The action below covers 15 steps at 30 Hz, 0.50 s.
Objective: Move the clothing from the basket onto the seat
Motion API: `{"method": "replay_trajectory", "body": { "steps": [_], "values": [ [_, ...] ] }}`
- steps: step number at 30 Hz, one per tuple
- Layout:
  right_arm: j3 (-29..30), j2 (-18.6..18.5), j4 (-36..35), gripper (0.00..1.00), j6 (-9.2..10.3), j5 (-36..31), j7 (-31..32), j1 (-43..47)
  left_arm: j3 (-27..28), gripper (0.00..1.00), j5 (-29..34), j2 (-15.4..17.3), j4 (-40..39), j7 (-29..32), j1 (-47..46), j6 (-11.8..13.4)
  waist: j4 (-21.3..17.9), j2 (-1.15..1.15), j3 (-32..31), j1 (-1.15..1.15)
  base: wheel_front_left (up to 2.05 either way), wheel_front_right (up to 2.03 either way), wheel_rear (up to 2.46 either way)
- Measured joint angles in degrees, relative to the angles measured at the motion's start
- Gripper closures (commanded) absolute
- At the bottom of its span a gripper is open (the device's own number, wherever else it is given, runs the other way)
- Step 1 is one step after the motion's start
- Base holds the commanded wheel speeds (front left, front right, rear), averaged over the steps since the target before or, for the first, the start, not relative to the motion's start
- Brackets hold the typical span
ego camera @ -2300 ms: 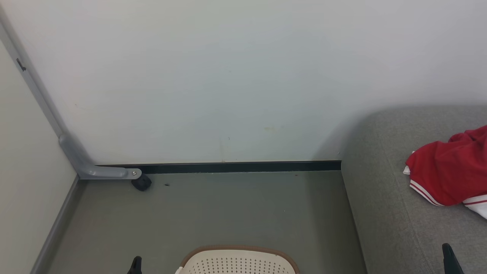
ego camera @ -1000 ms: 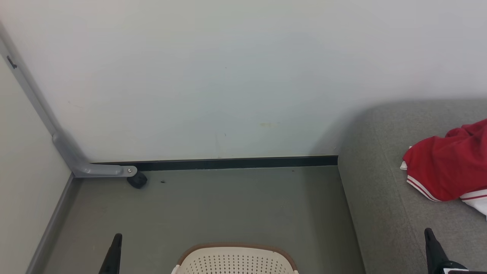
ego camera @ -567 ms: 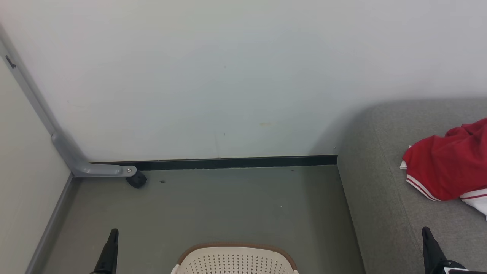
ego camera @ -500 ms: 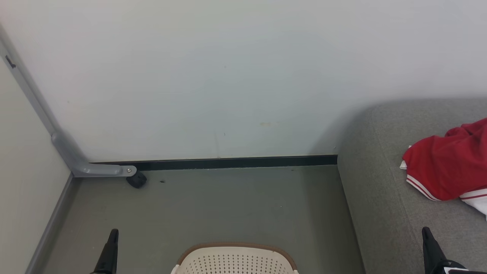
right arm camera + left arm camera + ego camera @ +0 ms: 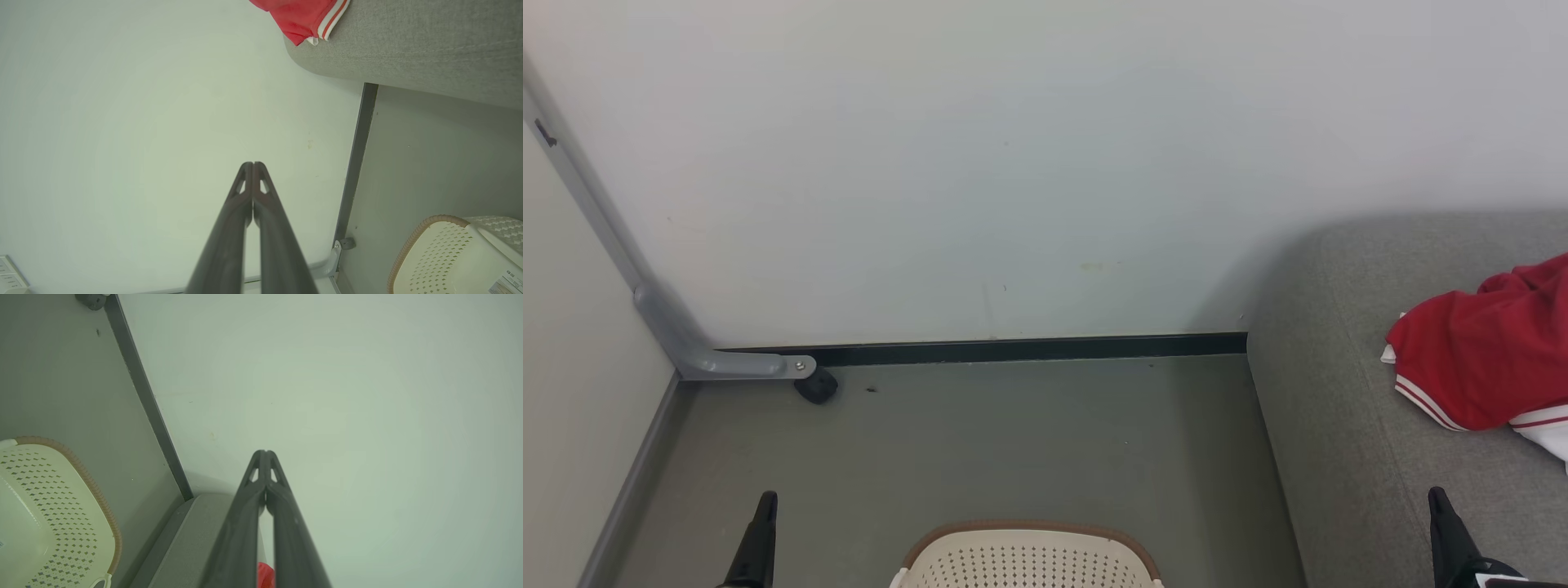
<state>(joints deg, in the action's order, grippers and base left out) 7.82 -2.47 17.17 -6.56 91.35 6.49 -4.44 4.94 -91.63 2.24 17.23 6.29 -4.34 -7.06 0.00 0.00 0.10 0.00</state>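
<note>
Grey floor (image 5: 1013, 441), white wall (image 5: 1013, 163), black skirting (image 5: 1029, 349), grey woven seat (image 5: 1331, 425)

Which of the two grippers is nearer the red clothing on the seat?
The right gripper: in the head view it shows at lower right against the grey seat, below the clothing. The left gripper is left of the basket, against the floor.

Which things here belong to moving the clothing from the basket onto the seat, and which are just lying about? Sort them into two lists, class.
Belong to the job:
red clothing, lying on the seat
grey seat
cream basket, on the floor
left pincer, shut
right pincer, shut

Just lying about:
grey bracket with a black wheel
dark skirting strip
white wall
</note>
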Motion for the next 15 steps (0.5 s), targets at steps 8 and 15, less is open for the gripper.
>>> {"method": "replay_trajectory", "body": {
  "steps": [8,15],
  "values": [
    [0.0,0.0,0.02,1.0,-0.01,0.0,0.0,0.0,0.0,1.0,0.0,0.0,0.0,0.0,0.0,0.0,0.0,0.0,0.0,0.0,0.0,0.0,0.0],
    [0.0,0.0,0.03,1.0,-0.01,0.0,0.0,0.0,0.0,1.0,0.0,0.0,0.0,0.0,0.0,0.0,0.0,0.0,0.0,0.0,0.0,0.0,0.0]
  ]
}}
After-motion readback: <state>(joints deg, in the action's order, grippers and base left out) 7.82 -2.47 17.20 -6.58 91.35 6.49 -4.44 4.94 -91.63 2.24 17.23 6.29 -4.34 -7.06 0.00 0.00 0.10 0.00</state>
